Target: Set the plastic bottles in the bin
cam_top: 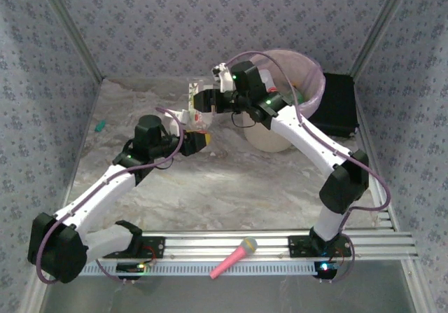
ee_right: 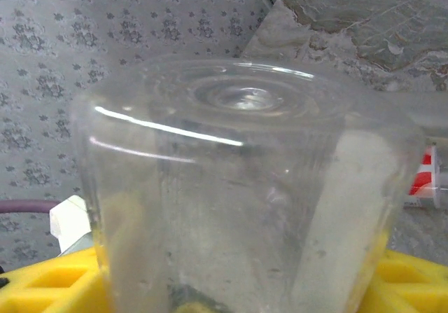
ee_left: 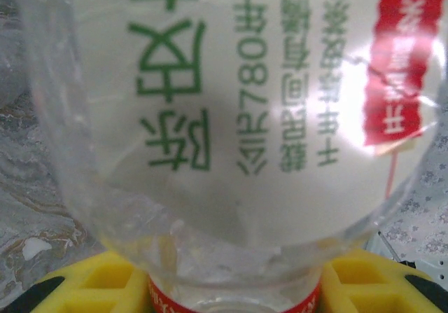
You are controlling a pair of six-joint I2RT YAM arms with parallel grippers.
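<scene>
A clear plastic bottle [ee_left: 231,152] with a white label printed in green, and a red patch on that label, is held above the grey marbled tabletop [cam_top: 210,194], just at 9 o'clock of the tall cream-white round bin [cam_top: 276,141] with its pink liner folded over the rim. It is outside the bin. The left hand [cam_top: 201,139] is clamped on the bottle's neck: in the left wrist view its yellow fingers [ee_left: 98,285] sit tight on either side of the red-ringed neck. In the overhead view the bottle runs from that hand toward 12 o'clock. The right hand [ee_right: 231,288] meets the bottle from the 3 o'clock side. In the right wrist view the clear body stands between its yellow fingers [ee_right: 42,288], with the round base facing the camera. Whether those fingers press on the bottle I cannot tell. A black box [cam_top: 337,103] sits at 3 o'clock of the bin. A pink toy microphone [cam_top: 234,257] with a yellow-green head lies on the metal rail [cam_top: 280,237] at 6 o'clock, between the two arm bases.
</scene>
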